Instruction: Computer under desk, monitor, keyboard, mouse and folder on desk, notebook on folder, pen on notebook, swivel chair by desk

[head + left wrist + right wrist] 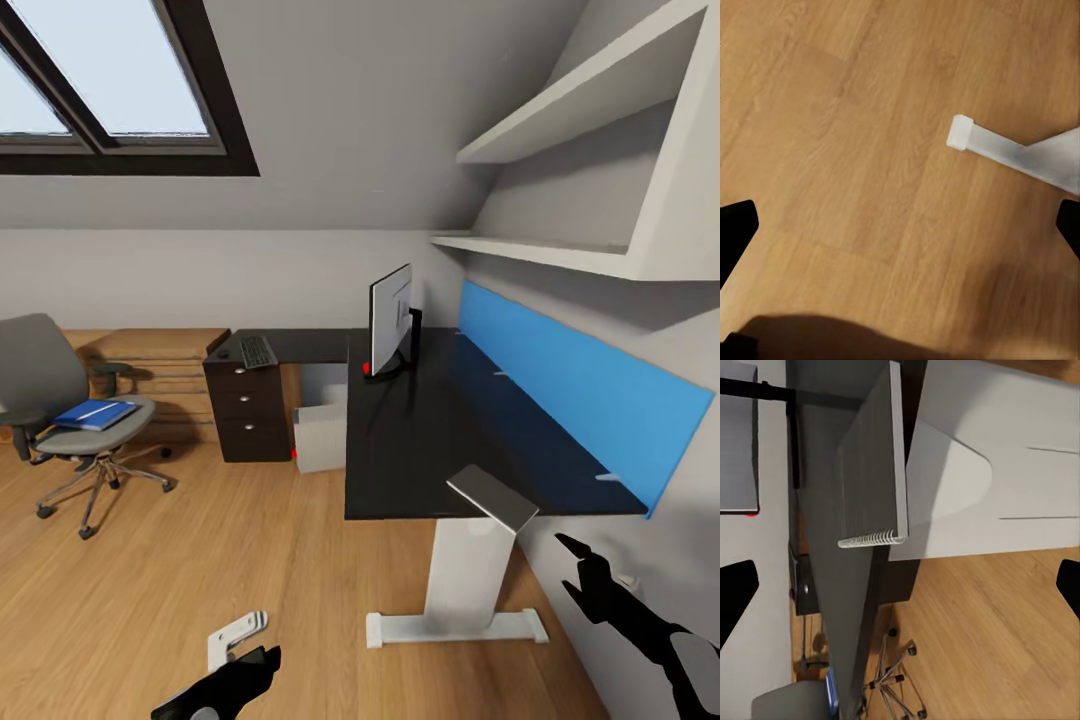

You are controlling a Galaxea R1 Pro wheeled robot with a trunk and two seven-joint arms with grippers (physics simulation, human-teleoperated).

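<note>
The monitor (pixel 391 320) is standing near the desk's (pixel 420 440) inner corner, and the keyboard (pixel 257 351) is lying on the far wing above the drawers. The computer (pixel 320 437) is sitting under the desk. The folder (pixel 95 414) is resting on the swivel chair (pixel 60 400), well apart from the desk. A notebook (pixel 492 494) is overhanging the near edge. Both the left pincer (pixel 900 225) and the right pincer (pixel 900 585) are hanging open, gripping nothing.
</note>
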